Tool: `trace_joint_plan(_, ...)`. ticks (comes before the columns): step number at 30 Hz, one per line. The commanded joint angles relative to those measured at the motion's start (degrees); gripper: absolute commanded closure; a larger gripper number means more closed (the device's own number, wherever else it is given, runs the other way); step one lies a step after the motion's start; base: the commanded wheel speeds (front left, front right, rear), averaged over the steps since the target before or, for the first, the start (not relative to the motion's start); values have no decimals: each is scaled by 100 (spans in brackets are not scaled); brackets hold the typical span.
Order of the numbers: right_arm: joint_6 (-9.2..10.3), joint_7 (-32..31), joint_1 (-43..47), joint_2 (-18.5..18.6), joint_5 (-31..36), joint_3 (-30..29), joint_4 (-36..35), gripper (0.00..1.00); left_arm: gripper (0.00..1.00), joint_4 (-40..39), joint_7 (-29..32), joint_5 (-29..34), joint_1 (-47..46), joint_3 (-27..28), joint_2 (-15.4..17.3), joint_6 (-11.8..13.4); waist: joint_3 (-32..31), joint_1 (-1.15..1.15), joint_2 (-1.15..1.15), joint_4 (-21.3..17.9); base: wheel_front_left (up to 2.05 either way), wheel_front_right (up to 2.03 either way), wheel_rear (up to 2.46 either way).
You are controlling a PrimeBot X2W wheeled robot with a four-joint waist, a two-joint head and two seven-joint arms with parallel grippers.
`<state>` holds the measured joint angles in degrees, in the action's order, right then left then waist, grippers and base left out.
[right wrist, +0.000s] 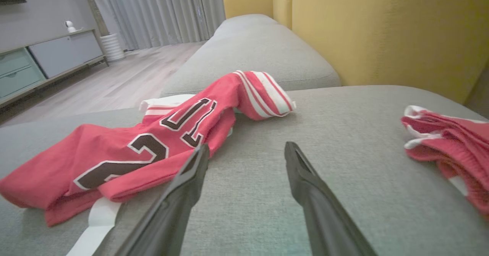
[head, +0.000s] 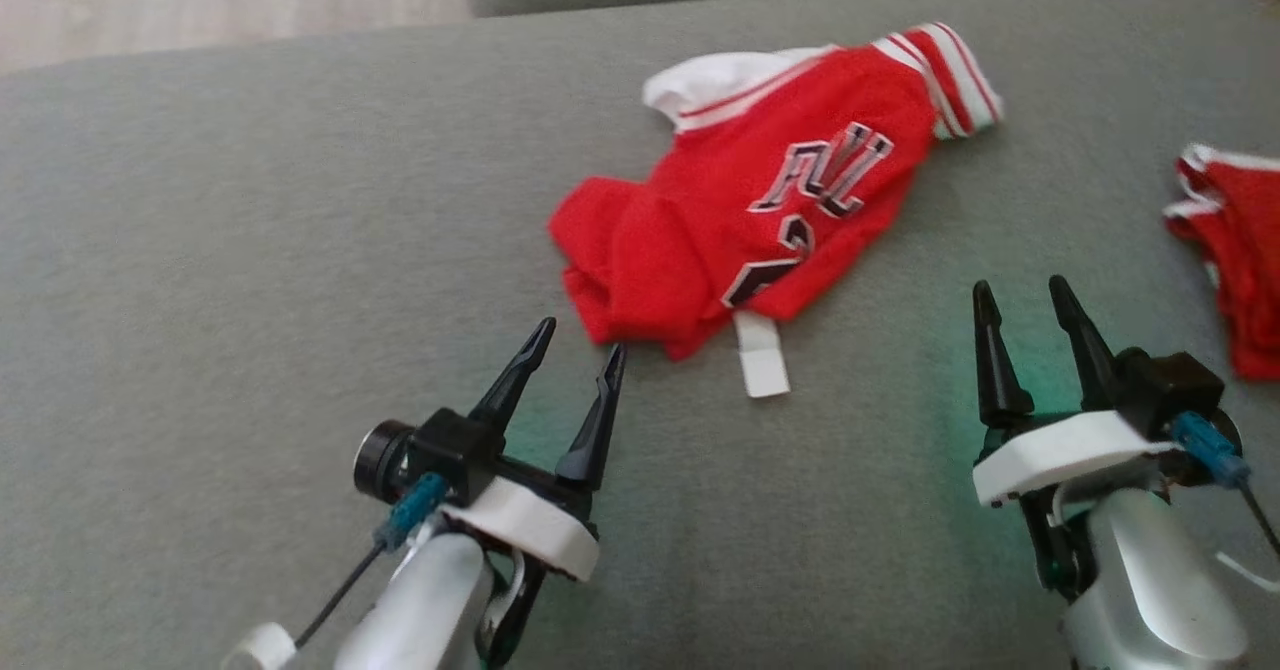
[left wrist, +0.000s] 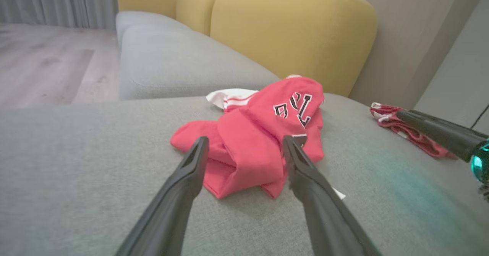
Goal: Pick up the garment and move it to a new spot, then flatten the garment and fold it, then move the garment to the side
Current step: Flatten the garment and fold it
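Head view: garment [head: 740, 210], red jersey, lies crumpled on grey sofa cushion [head: 250, 250]. Left hand [head: 582, 335] wide, empty, tips just beside garment's near hem. Right hand [head: 1020, 285] wide, empty, near garment's right side, apart from it. White tag [head: 762, 360] juts from garment's near edge.

Left wrist view: 2 fingers frame bunched hem. I'd go low and pinch cloth, not tag.

Right wrist view: bare cushion between fingers. I'd shift toward garment before closing.

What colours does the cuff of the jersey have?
The cuff of the jersey has red and white stripes, clearest in the right wrist view.
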<state>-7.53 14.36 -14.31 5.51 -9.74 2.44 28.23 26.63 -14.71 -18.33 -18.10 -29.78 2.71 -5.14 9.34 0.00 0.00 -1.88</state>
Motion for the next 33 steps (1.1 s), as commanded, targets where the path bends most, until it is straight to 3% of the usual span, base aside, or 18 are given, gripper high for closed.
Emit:
trace_joint_plan(1,4,63,-109,-44,-40,156,-210,0,0,-67,-29,-33,-235,132,17,-24,190,0,0,-258,0,0,0)
trace_joint_plan(11,4,63,-105,-68,-87,283,-503,0,2,656,-29,-75,-714,239,17,12,548,0,0,-644,0,0,0)
trace_joint_plan(12,4,63,-115,-71,-91,290,-508,0,44,694,-29,-50,-751,253,17,7,575,0,0,-664,0,0,0)
trace_joint_plan(13,4,63,-125,-74,-96,294,-514,0,64,722,-29,-30,-782,272,17,1,598,0,0,-681,0,0,0)
trace_joint_plan(14,4,63,-131,-76,-99,298,-516,0,75,752,-29,-8,-809,285,17,-8,615,0,0,-696,0,0,0)
trace_joint_plan(16,4,63,-142,-76,-103,299,-516,0,81,804,-29,21,-856,316,17,-28,641,0,0,-719,0,0,0)
trace_joint_plan(17,4,63,-147,-74,-104,287,-510,0,100,833,-29,44,-879,327,17,-42,654,0,0,-727,0,0,0)
trace_joint_plan(22,4,63,-151,-66,-123,231,-482,0,100,858,-29,106,-996,406,17,-107,663,0,0,-724,0,0,0)
trace_joint_plan(27,4,63,-155,-79,-149,183,-462,0,100,363,-29,350,-1263,817,41,-139,632,0,0,-687,0,0,0)
trace_joint_plan(33,4,63,-242,-121,-159,245,-445,0,100,312,-29,741,-2291,1242,515,-193,685,0,0,-729,0,0,0)
